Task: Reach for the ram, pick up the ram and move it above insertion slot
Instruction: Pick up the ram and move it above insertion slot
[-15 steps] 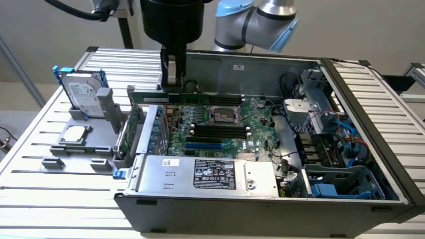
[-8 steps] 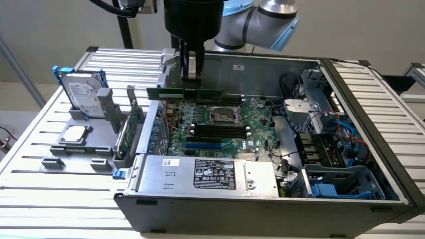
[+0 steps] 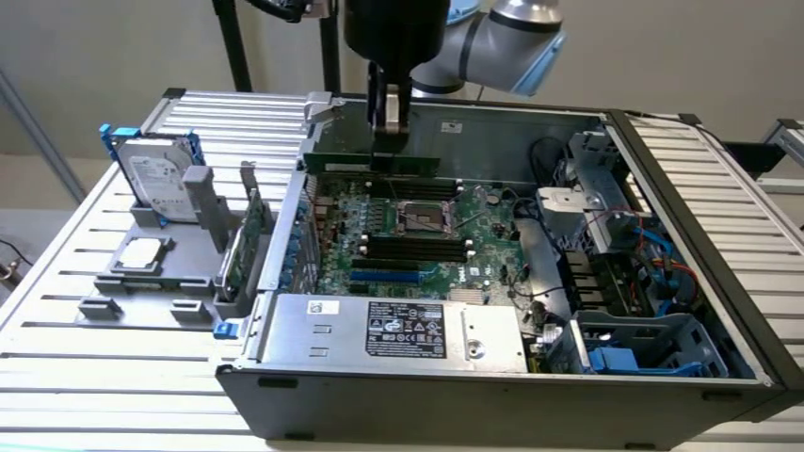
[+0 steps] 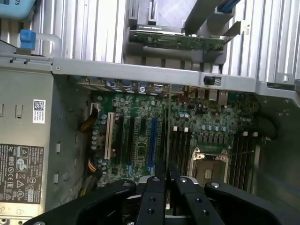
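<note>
My gripper (image 3: 393,132) hangs over the back of the open computer case, shut on the ram (image 3: 364,163), a thin long green stick held level above the motherboard (image 3: 402,235). In the wrist view the ram (image 4: 168,126) appears edge-on as a thin line running out from between the black fingers (image 4: 154,187). It lies just beside a bank of black memory slots (image 4: 180,143), next to the CPU socket (image 4: 208,166). In the exterior view, black memory slots (image 3: 415,250) sit in front of the CPU socket (image 3: 425,218), nearer the camera than the ram.
A grey holder on the slatted table at the exterior view's left carries a silver hard drive (image 3: 157,179) and a lower green expansion card (image 3: 258,226). The power supply (image 3: 402,330) fills the case's front. Cables and drive bays (image 3: 628,273) crowd the right side.
</note>
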`<act>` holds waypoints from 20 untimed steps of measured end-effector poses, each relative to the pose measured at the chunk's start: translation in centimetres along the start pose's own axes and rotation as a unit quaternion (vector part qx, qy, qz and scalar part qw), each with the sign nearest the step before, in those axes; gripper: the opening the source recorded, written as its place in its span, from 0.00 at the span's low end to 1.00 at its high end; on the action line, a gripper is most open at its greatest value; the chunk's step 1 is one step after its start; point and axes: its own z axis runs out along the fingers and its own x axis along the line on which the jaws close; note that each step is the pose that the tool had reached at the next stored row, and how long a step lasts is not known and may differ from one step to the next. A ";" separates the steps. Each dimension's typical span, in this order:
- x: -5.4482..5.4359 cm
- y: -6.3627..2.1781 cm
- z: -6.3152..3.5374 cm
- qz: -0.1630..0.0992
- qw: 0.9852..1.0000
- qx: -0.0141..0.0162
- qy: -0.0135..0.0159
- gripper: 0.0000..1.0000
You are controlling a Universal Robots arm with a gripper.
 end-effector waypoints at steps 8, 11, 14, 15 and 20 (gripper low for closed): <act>-2.1 -2.15 0.26 0.000 1.000 0.000 0.000 0.14; -2.6 -2.94 0.36 0.000 1.000 0.000 0.000 0.14; -3.1 -3.73 0.44 0.000 1.000 0.000 0.000 0.14; -3.2 -3.98 0.46 0.001 1.000 0.000 0.000 0.14; -3.9 -5.02 0.55 0.002 1.000 0.000 0.000 0.14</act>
